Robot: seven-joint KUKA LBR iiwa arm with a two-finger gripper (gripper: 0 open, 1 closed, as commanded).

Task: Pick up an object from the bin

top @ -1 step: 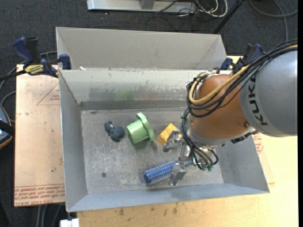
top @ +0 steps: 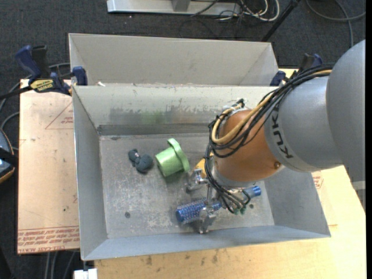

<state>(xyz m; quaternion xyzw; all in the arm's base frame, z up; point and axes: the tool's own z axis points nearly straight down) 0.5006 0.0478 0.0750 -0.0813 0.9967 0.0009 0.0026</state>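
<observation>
The grey bin [top: 87, 173] holds a small dark lump [top: 139, 160] left of centre, with a green spool [top: 170, 158] just beside it. Lower centre, the gripper [top: 201, 207] is half hidden under the orange wrist cover [top: 244, 150]. It sits against a blue ribbed piece [top: 189, 213], and I cannot tell whether it is open or closed.

One camera looks down into the bin [top: 87, 173] — from above, somewhat sideways, fairly near.
</observation>
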